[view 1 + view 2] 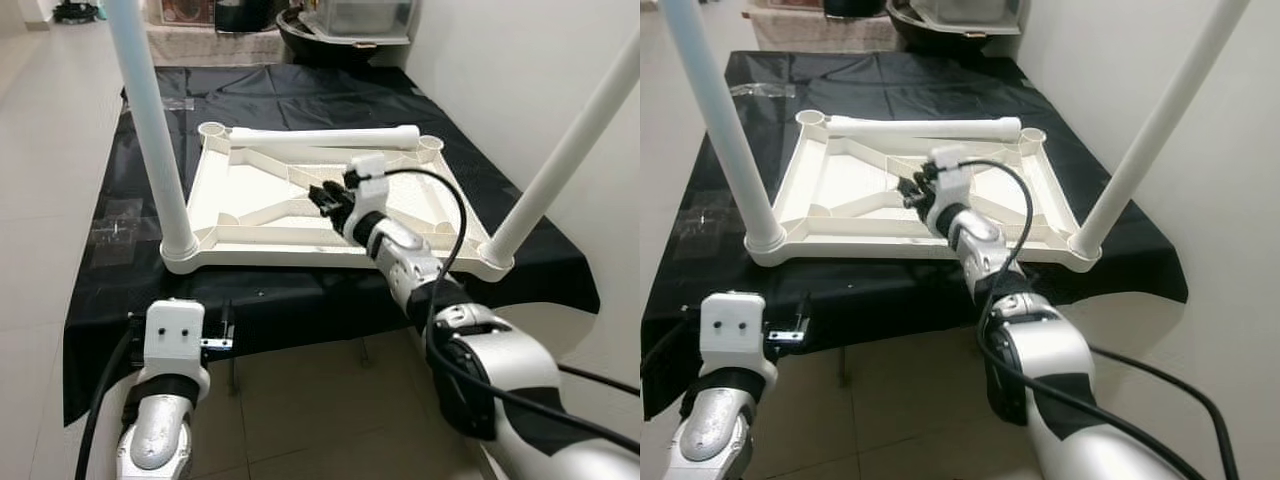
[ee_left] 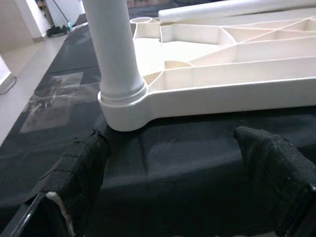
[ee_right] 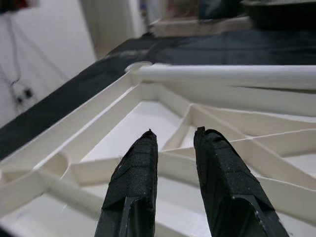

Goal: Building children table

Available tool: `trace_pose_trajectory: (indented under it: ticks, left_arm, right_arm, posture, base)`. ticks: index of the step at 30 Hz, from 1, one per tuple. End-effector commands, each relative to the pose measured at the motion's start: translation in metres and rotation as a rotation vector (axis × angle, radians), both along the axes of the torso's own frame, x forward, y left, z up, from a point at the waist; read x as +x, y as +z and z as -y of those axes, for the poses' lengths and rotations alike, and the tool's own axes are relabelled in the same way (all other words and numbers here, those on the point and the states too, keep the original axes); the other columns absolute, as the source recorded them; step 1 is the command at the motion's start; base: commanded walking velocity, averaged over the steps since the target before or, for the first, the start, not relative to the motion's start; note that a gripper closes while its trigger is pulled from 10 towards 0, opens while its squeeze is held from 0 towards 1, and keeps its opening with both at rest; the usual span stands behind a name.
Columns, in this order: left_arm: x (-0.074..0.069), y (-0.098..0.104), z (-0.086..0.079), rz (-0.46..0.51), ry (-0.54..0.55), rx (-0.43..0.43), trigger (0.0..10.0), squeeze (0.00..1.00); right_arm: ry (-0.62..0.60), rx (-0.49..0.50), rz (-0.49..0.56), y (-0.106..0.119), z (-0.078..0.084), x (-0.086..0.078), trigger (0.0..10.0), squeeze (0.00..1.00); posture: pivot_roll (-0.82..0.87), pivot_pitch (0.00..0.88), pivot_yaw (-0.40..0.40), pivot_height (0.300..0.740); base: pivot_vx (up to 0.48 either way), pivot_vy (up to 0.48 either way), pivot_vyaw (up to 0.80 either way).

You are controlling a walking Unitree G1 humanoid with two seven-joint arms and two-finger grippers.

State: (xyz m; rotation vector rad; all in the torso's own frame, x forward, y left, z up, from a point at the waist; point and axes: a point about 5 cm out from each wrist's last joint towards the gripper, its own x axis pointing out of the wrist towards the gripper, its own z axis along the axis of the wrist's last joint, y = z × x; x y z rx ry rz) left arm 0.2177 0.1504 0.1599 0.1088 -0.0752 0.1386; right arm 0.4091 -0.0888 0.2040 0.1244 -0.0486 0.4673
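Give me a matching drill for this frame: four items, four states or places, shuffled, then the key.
Items:
1. loose leg
2. near-left leg
3. right gripper
4. left gripper

States or places:
A. standing upright in a corner socket
B. over the upturned tabletop, fingers nearly together
C. lying flat along the tabletop's far edge
D. low at the near edge of the black cloth, fingers wide apart

Pairs: 1-C, 2-A, 3-B, 4-D
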Motion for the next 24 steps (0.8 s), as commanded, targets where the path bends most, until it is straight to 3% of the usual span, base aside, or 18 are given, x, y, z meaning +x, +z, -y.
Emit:
trace_pose_trajectory:
  ticks: [1,13,20,24]
  left_arm:
    - [0.001,-0.003,-0.001,-0.019,-0.012,-0.010,10.0,0.00]
    - [0.001,-0.004,-0.007,-0.028,-0.001,-0.004,10.0,0.00]
    - [0.001,-0.003,-0.008,-0.029,0.011,-0.017,10.0,0.00]
    - [0.000,-0.002,-0.007,-0.017,0.017,-0.023,10.0,0.00]
  right_arm:
    - [-0.024,0.024,-0.001,-0.008,0.001,-0.003,10.0,0.00]
    - [-0.035,0.029,0.000,-0.015,-0.005,-0.007,10.0,0.00]
    - [-0.081,0.033,0.014,-0.013,0.000,-0.007,10.0,0.00]
    - [-0.171,0.012,0.024,-0.010,0.015,-0.004,10.0,0.00]
  posture:
    - [0.07,0.054,-0.087,0.740]
    - [0.07,0.059,-0.082,0.740]
    - [0.07,0.068,-0.083,0.740]
    - [0.07,0.075,-0.086,0.740]
  base:
    - [0.000,0.480,0.00]
    - [0.000,0.460,0.00]
    - [0.000,0.000,0.00]
    - [0.000,0.000,0.00]
